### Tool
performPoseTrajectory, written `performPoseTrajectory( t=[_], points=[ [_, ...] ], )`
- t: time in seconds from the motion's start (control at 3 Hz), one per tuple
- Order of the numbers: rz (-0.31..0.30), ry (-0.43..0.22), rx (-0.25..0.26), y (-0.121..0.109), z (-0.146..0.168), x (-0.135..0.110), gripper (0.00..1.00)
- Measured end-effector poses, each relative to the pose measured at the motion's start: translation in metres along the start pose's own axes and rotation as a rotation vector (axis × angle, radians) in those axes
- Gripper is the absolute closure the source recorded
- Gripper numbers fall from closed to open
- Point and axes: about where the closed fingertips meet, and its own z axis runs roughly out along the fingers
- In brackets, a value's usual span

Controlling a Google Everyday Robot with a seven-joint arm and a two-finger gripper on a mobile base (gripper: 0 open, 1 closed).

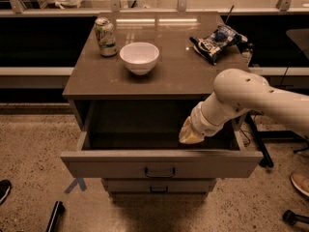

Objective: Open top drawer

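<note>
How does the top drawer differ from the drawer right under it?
The top drawer is pulled far out, its grey inside showing; the lower drawer sits back, only a strip of its front visible. The top drawer's front looks wider than the lower drawer's. The gripper hangs inside the top drawer, near its right-hand wall, not the lower drawer. Both have flat fronts with a small dark loop handle.

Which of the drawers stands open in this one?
The top drawer, directly under the countertop: it is pulled far out, its grey inside exposed, and the hand is inside its right end. The drawer below sits pushed in.
</note>
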Motion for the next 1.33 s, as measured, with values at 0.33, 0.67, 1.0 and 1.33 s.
performPoseTrajectory(
  t=[0.33, 0.67, 1.0, 1.33],
  points=[
    [0.042, -0.013, -0.05, 0.02, 0.025, 0.011, 1.0],
    [0.045, -0.013, -0.075, 0.031, 0.034, 0.015, 1.0],
    [0.039, -0.038, -0.109, 0.046, 0.03, 0.02, 1.0],
    [0.03, -0.083, -0.136, 0.067, 0.01, 0.021, 1.0]
  ],
)
